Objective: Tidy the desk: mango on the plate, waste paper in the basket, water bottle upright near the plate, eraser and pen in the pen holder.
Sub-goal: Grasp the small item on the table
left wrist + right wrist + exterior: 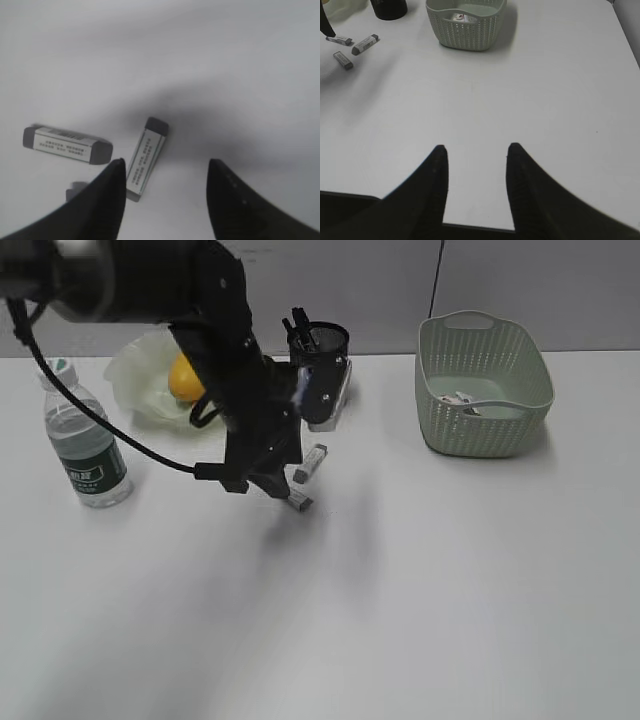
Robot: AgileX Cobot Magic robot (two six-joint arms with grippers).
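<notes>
My left gripper (167, 165) is open and hovers low over the white desk (420, 580). One grey-and-white eraser (146, 157) lies just inside its left fingertip, untouched. A second eraser (67, 145) lies to the left, and a third (75, 190) is partly hidden behind the left finger. From the exterior view, the left gripper (283, 488) hangs beside two erasers (310, 462) (300, 502). The mango (183, 380) rests on the plate (130, 375). The water bottle (85, 440) stands upright. The pen holder (320, 345) holds a dark pen (298, 325). Waste paper (462, 400) lies in the basket (483, 385). My right gripper (477, 147) is open and holds nothing.
The right gripper hangs near the desk's front edge (480, 227), far from the basket (465, 25), the pen holder (389, 7) and the erasers (366, 44). The left arm's black cable (110, 430) loops between bottle and plate.
</notes>
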